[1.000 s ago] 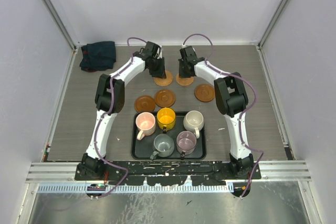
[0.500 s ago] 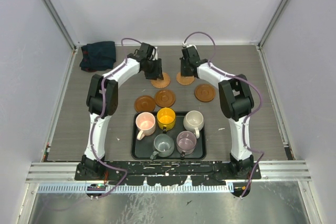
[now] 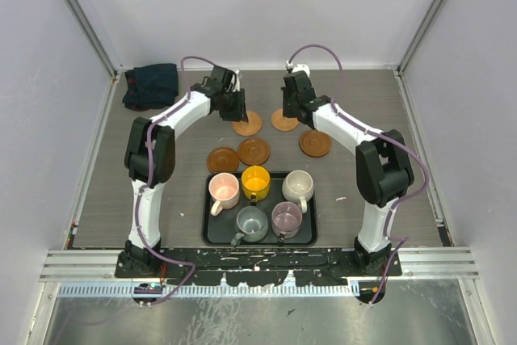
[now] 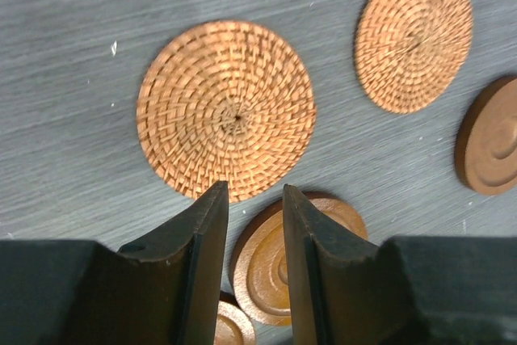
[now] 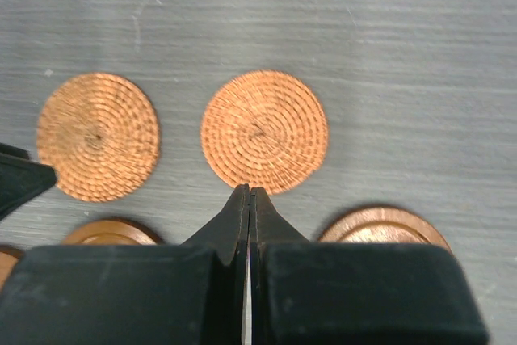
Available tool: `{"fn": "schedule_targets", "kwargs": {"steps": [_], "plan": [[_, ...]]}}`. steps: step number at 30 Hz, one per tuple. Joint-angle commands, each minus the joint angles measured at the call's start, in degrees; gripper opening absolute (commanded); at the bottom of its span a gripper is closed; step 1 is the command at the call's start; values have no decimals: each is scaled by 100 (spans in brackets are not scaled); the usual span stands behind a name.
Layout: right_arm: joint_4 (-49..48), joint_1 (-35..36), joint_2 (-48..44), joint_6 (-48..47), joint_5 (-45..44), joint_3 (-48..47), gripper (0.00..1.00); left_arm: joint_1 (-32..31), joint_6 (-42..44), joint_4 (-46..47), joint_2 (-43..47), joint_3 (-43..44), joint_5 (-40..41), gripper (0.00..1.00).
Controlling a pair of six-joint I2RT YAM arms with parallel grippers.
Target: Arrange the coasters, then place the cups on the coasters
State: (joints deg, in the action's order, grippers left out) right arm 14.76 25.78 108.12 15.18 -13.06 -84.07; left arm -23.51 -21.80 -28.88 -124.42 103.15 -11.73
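Found five coasters flat on the table (image 3: 380,94), all beyond the tray (image 3: 311,236), the left and middle wood coasters touching. Saw the left woven coaster (image 3: 248,124) and right woven coaster (image 3: 284,121) side by side farthest out. Saw the right wood coaster (image 3: 315,143), middle wood coaster (image 3: 254,150) and left wood coaster (image 3: 222,159) nearer the tray. Counted five cups upright in the tray, none on a coaster: pink cup (image 3: 224,190), yellow cup (image 3: 255,181) and cream cup (image 3: 298,185) in the far row, grey cup (image 3: 251,222) and mauve cup (image 3: 286,217) in the near row. Noted a dark cloth (image 3: 151,85) in the far left corner. Found the left gripper (image 4: 252,195) at the rim of the left woven coaster, its fingers (image 4: 206,232) a little apart and gripping nothing. Found the right gripper (image 5: 249,191) well above the right woven coaster, its fingers (image 5: 230,220) pressed together on nothing. Could not tell whether the left gripper's tips touched a coaster.
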Motion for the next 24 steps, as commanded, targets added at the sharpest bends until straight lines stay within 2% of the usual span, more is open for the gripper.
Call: {"fn": "schedule_targets", "kwargs": {"steps": [1, 6, 13, 24], "plan": [[-88, -20, -484, 158, -541, 494, 1, 22, 121, 146, 65, -35, 65, 33], [-181, -20, -801, 291, -725, 1040, 1, 21, 155, 105, -250, 152, 35, 33], [-220, -19, -937, 417, -884, 1417, 1, 17, 299, -539, -1087, 1108, 44, 35], [-206, -24, -919, 547, -1007, 1551, 1, 13, 253, -566, -1409, 1324, -104, 36]]}}
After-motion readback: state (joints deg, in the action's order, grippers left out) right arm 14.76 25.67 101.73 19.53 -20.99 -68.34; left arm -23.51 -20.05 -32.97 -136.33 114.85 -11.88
